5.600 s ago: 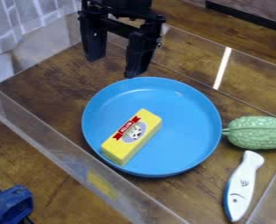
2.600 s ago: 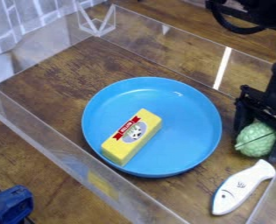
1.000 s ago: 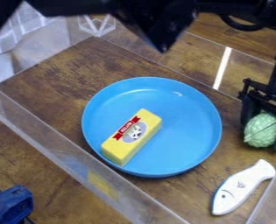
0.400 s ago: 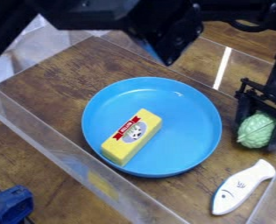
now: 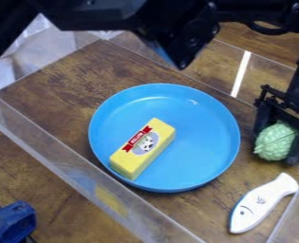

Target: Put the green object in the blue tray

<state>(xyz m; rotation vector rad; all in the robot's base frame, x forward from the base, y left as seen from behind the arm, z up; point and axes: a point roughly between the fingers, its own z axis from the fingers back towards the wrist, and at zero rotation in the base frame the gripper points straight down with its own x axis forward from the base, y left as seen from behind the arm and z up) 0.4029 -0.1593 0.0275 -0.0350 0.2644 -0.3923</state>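
The green object (image 5: 276,140), a pale bumpy oval toy vegetable, hangs between my gripper's (image 5: 280,140) two black fingers at the right edge of the view, just right of the blue tray's rim. My gripper is shut on it and seems to hold it slightly above the wooden table. The blue tray (image 5: 205,114), a large round plate, lies in the middle with a yellow block on it. The arm's dark bulk fills the top of the frame.
A yellow rectangular block with a red label (image 5: 142,147) lies inside the plate. A white-and-blue fish toy (image 5: 263,203) lies on the table at the lower right. Clear acrylic walls (image 5: 63,161) run along the table's front and left.
My gripper came down over the green toy at the right and closed on it. Over the last second it has shifted slightly left toward the plate, toy in its grip.
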